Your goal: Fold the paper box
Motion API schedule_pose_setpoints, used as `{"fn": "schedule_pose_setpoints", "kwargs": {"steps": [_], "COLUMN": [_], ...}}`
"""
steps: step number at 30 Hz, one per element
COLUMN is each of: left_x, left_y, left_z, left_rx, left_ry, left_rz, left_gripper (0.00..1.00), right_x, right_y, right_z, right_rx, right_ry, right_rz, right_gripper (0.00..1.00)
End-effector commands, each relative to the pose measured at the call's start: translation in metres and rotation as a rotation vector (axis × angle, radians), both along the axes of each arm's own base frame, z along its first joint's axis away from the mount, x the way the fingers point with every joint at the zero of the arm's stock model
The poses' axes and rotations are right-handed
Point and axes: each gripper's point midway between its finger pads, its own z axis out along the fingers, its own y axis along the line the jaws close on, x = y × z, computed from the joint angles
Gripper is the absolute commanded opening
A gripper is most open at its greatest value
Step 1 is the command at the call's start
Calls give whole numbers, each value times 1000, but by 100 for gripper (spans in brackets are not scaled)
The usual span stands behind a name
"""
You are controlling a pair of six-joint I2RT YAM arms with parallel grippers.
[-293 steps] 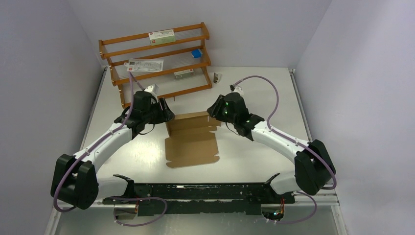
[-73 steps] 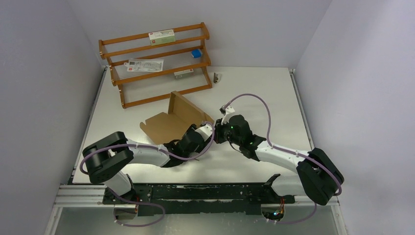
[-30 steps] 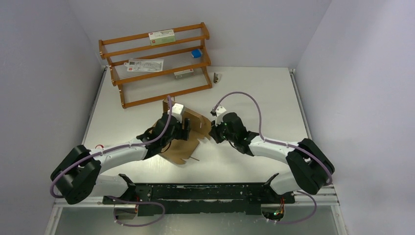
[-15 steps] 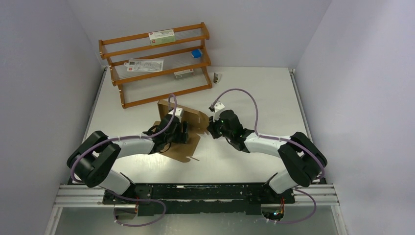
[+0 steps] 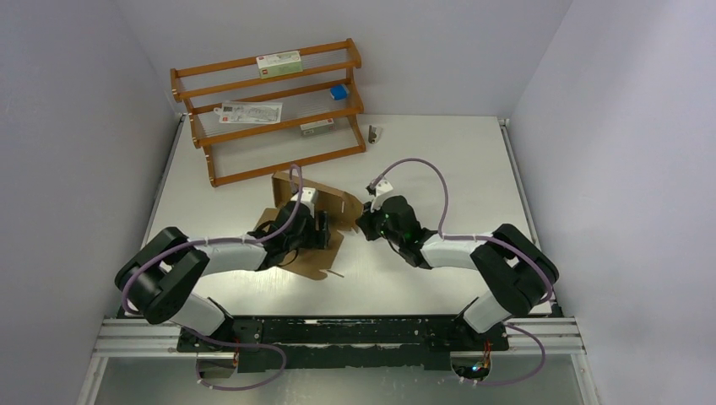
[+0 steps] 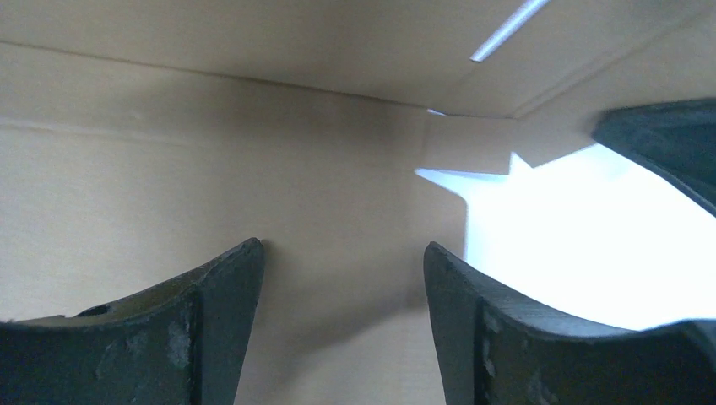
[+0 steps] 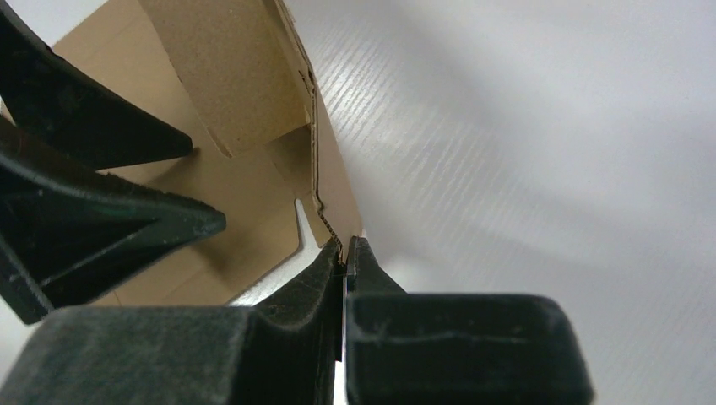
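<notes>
The paper box (image 5: 302, 253) is brown cardboard, half folded in the middle of the table, with one panel (image 5: 325, 196) raised on edge. My left gripper (image 5: 320, 233) is inside it, open, its fingertips (image 6: 241, 270) over its cardboard floor and nothing between them. My right gripper (image 5: 363, 224) is shut on the edge of the box's right flap (image 7: 333, 181), pinching it at the tips (image 7: 344, 250). The right wrist view also shows the left fingers (image 7: 110, 224) over the box floor.
A wooden rack (image 5: 270, 110) stands at the back left with white cartons and a small blue box (image 5: 339, 91). A small dark object (image 5: 372, 132) lies on the table behind the arms. A black rail (image 5: 338, 333) runs along the near edge.
The left gripper has dropped lower into the box and drawn back a little. The right gripper closed to a pinch and dropped lower. The raised panel stands a bit steeper.
</notes>
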Motion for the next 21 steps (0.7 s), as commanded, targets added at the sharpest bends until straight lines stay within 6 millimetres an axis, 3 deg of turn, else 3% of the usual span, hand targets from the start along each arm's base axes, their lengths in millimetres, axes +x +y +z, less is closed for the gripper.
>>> {"fn": "schedule_pose_setpoints", "kwargs": {"steps": [1,7,9,21], "left_x": [-3,5,8,18], "left_y": [-7,-20,-24,-55], "left_z": [16,29,31,34], "left_rx": [52,106,131,239], "left_ry": [-85,-201,-232,-376], "left_rz": [-28,-66,-87,-194], "left_gripper": [75,83,96,97], "right_x": [6,1,-1,-6], "right_y": [12,9,9,9], "right_z": [15,6,4,2], "right_rx": [43,-13,-23,-38], "right_ry": [-57,-52,-53,-40], "right_rz": [27,69,81,112], "right_gripper": [0,0,0,0]}}
